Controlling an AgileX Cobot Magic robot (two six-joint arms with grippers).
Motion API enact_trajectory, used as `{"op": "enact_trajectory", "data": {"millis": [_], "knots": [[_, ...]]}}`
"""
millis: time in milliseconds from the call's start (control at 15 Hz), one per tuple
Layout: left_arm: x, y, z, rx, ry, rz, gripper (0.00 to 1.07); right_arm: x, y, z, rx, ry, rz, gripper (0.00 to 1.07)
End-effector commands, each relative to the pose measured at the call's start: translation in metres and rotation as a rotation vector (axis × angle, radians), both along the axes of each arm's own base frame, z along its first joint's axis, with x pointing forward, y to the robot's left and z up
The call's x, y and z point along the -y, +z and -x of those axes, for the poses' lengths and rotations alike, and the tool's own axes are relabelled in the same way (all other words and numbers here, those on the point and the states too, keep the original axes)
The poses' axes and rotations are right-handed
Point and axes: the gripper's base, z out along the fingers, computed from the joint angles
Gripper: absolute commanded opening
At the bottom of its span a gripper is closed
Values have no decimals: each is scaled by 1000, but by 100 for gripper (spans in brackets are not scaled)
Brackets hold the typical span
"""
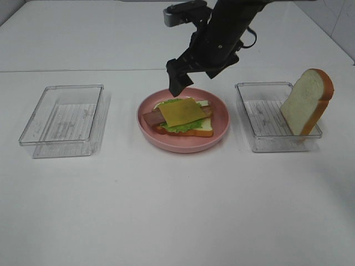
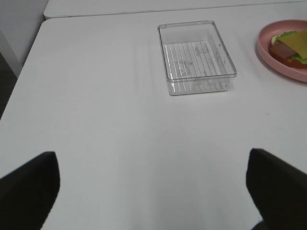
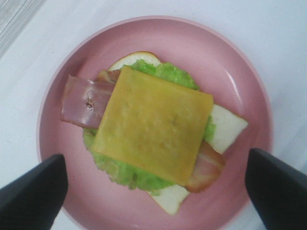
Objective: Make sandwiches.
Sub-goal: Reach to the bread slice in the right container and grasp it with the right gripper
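An open sandwich point(image 1: 183, 115) lies on the round pink plate point(image 1: 216, 133) at the table's middle: a white bread slice, green lettuce, brown bacon and a yellow cheese slice point(image 3: 152, 123) on top. My right gripper point(image 1: 178, 78) hangs open and empty just above the plate's far edge; its view looks straight down on the sandwich point(image 3: 158, 139) between its spread fingers point(image 3: 33, 196). A second bread slice point(image 1: 308, 102) leans upright in the right clear tray point(image 1: 260, 138). My left gripper point(image 2: 153, 191) is open and empty over bare table, out of the high view.
An empty clear tray point(image 1: 64, 119) stands left of the plate; it also shows in the left wrist view point(image 2: 196, 57), with the plate's edge point(image 2: 268, 52) beyond it. A table seam runs across the back.
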Motion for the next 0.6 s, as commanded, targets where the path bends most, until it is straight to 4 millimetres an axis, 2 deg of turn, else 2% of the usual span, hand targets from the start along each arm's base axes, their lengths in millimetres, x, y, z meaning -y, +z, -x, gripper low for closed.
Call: {"op": "enact_trajectory", "data": {"millis": [67, 200, 267, 400, 467, 533, 600], "knots": [[1, 0, 1, 8, 0, 7, 98, 12, 37, 11, 38, -24, 36, 98], [1, 0, 1, 8, 0, 7, 98, 31, 76, 20, 115, -89, 97, 98], [1, 0, 1, 8, 0, 7, 98, 38, 82, 20, 127, -109, 104, 98], [1, 0, 1, 8, 0, 7, 98, 69, 96, 19, 113, -211, 120, 98], [1, 0, 1, 8, 0, 7, 98, 97, 98, 15, 79, -286, 135, 98], [1, 0, 1, 8, 0, 7, 98, 112, 97, 13, 58, -326, 146, 98], [1, 0, 1, 8, 0, 7, 98, 119, 97, 12, 47, -343, 146, 98]]}}
